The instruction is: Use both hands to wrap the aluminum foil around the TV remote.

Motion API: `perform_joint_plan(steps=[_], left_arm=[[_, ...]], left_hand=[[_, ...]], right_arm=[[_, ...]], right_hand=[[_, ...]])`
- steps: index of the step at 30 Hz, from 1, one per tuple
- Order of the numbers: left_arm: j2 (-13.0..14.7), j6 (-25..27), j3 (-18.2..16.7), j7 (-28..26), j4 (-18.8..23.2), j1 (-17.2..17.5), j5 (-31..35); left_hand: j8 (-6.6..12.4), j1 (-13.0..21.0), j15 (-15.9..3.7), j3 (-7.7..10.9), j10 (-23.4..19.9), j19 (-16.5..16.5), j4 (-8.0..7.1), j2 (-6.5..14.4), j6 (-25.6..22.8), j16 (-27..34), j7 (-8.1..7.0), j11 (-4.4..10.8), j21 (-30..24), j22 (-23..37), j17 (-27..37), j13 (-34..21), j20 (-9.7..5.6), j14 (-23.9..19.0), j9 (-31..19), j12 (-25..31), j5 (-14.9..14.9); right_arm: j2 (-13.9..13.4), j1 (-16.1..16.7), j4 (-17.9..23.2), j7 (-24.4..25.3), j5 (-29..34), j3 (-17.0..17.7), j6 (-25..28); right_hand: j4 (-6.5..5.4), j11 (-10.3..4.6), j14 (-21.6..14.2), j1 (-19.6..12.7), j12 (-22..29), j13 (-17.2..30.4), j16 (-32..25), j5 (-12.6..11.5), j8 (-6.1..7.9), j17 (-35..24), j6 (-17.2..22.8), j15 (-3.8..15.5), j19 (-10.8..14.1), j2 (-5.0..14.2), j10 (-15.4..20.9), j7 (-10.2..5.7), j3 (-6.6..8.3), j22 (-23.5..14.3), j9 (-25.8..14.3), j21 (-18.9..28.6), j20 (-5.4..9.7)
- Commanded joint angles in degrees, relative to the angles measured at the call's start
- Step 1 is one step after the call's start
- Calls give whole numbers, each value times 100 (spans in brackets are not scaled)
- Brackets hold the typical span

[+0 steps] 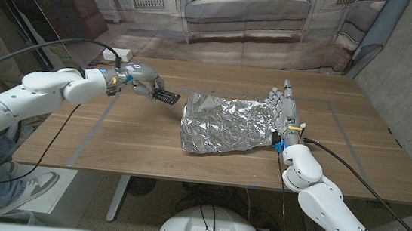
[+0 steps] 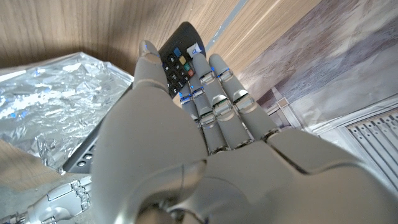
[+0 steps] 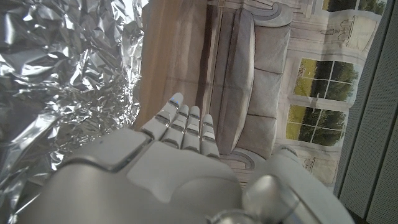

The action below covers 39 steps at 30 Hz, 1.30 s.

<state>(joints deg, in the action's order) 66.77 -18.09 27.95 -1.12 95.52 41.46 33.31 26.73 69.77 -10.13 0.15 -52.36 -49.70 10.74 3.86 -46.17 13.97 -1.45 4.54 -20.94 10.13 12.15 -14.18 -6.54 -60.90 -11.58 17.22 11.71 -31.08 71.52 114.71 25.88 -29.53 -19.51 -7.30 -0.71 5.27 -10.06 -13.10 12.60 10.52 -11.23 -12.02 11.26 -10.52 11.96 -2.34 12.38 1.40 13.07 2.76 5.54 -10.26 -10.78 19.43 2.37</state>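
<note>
A crumpled sheet of aluminum foil (image 1: 224, 123) lies in the middle of the table. My left hand (image 1: 137, 79) holds the black TV remote (image 1: 165, 96) just left of the foil, a little above the wood. In the left wrist view the fingers (image 2: 217, 106) wrap the remote (image 2: 177, 59), whose coloured buttons face up, with the foil (image 2: 56, 106) beyond it. My right hand (image 1: 281, 111) stands at the foil's right edge, fingers spread and pointing away from me, well above the foil (image 3: 68, 81). The right hand (image 3: 180, 134) holds nothing.
A white box (image 1: 117, 54) sits at the table's far left corner. Pale tape lines (image 1: 86, 138) mark a rectangle on the wood. A person's legs and shoe (image 1: 29, 186) show at the left edge. A backdrop with a printed sofa (image 1: 246, 13) hangs behind.
</note>
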Motion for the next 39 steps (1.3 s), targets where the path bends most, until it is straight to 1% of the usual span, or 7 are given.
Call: perform_joint_plan(steps=[1, 7, 12, 23, 30, 34, 39], left_arm=[[105, 1456, -932, -1, 1318, 1390, -1160], [-75, 2040, -1035, -105, 1795, 1749, -1293], [-332, 2603, -1132, -253, 2267, 2021, -1465], [-995, 3116, -1056, -618, 2636, 2040, -1803], [-1165, 3321, -834, -587, 2706, 1906, -1876], [-1245, 3477, -730, -624, 2777, 1899, -1894], [-1317, 3742, -598, -605, 2911, 1842, -1902]], left_hand=[[107, 546, -246, 533, -721, -34, -495, 550, -915, -18, -171, 718, -4, 19, 19, -556, -48, -48, -105, 32, -16], [117, 546, -249, 547, -718, -33, -499, 547, -885, -20, -156, 712, 0, 21, 24, -589, -45, -61, -124, 26, -22], [127, 548, -249, 559, -711, -36, -502, 547, -879, -23, -157, 706, 1, 22, 28, -614, -36, -66, -132, 20, -27], [146, 544, -238, 586, -705, -52, -513, 540, -844, -32, -155, 702, 0, 26, 35, -681, -7, -80, -150, 8, -40], [166, 537, -233, 597, -703, -55, -521, 536, -844, -36, -145, 701, 2, 27, 38, -713, -8, -88, -163, 1, -46], [172, 538, -234, 604, -707, -54, -522, 535, -836, -39, -143, 700, 4, 28, 39, -729, -5, -87, -169, 0, -48], [189, 539, -233, 620, -694, -53, -525, 533, -823, -47, -129, 693, 7, 29, 42, -763, -2, -86, -187, -13, -52]], right_arm=[[-525, 355, 415, -33, 682, 327, -155], [-764, 647, 609, -21, 1065, 595, -200], [-927, 1123, 779, 172, 1729, 897, -376], [-728, 1749, 713, 754, 3400, 1271, -646], [-635, 2064, 643, 885, 4076, 1556, -578], [-619, 2205, 564, 968, 4490, 1711, -513], [-675, 2320, 463, 1051, 5120, 1814, -282]], right_hand=[[42, -61, -56, -12, 28, 18, 1, 29, 25, -12, 59, 22, 93, 53, 74, -13, 29, -17, -12, -35, -11], [81, -118, -108, -87, 47, 18, -8, 23, 34, -6, 90, 82, 158, 102, 143, -57, 67, -17, -12, -40, 8], [136, -194, -186, -186, 56, 17, -20, 20, 49, 1, 144, 152, 275, 158, 193, -104, 116, -17, -11, -32, 76], [271, -380, -271, -420, 69, 17, -13, 27, 54, 12, 198, 309, 405, 258, 283, -228, 226, -16, -12, -48, 182], [378, -454, -306, -588, 42, 16, -3, 40, 40, 20, 178, 361, 459, 290, 248, -279, 291, -13, -13, -68, 188], [521, -488, -434, -797, 68, 10, -15, 66, 56, 35, 244, 499, 559, 299, 369, -306, 362, -7, -13, -86, 241], [635, -501, -353, -977, 35, 8, 44, 81, 25, 42, 190, 494, 550, 330, 331, -316, 432, -1, -15, -139, 265]])
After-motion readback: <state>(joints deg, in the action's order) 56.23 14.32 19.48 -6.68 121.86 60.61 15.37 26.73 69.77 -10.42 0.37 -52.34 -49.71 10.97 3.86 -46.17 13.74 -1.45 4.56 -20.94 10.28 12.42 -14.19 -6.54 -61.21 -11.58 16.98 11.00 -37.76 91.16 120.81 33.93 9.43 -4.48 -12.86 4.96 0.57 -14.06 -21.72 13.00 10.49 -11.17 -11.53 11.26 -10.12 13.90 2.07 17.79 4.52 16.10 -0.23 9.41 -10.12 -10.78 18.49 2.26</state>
